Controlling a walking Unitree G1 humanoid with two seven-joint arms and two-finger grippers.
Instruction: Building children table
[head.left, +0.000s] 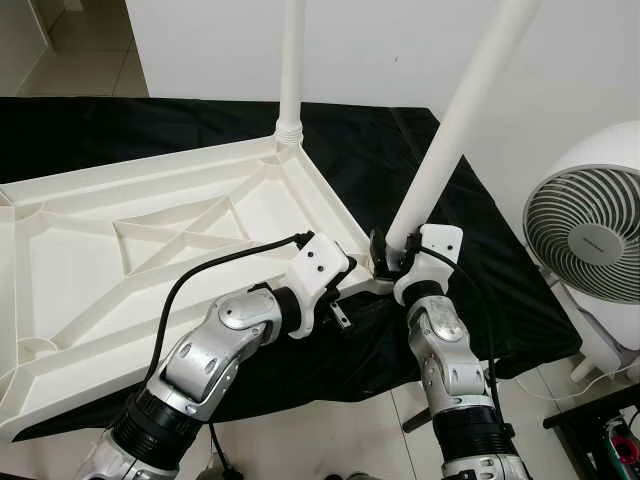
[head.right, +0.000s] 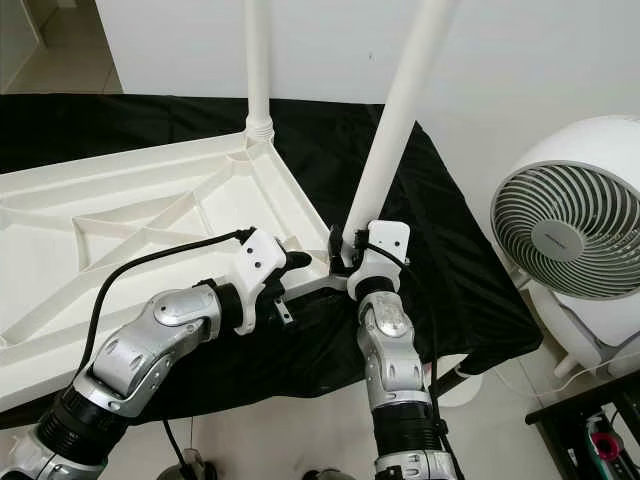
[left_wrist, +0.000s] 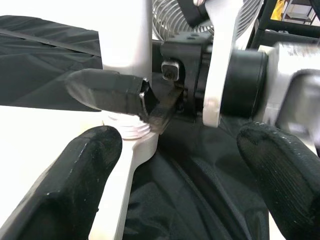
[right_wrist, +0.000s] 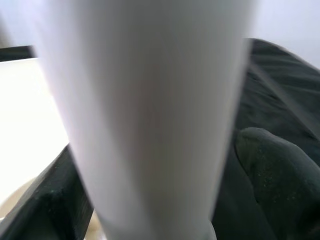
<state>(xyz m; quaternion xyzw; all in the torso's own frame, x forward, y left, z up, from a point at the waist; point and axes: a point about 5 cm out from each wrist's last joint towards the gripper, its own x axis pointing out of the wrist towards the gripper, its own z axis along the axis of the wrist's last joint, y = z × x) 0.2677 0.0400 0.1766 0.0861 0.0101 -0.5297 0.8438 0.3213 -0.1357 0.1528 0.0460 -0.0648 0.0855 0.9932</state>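
Now seating 2nd leg at the tabletop's near-right corner.

Our right gripper (head.left: 392, 256) has its jaws open round the base of the near leg (head.left: 445, 130), which leans toward 1 o'clock out of its corner socket. Our left gripper (head.left: 345, 290) sits just beside at 9 o'clock, jaws apart w/ nothing between them, hovering by the socket. The white tabletop (head.left: 120, 250) lies upside down on a black cloth (head.left: 400, 160) over the desk; far leg (head.left: 291, 60) at 12 o'clock stands upright, already in. Fan (head.left: 590, 220) at 3 o'clock, well apart. We judge: straighten the leg to match the far one before turning, keep grip low near the thread, brace the tabletop edge w/ the left so it doesn't slide; cross-threading is the risk.
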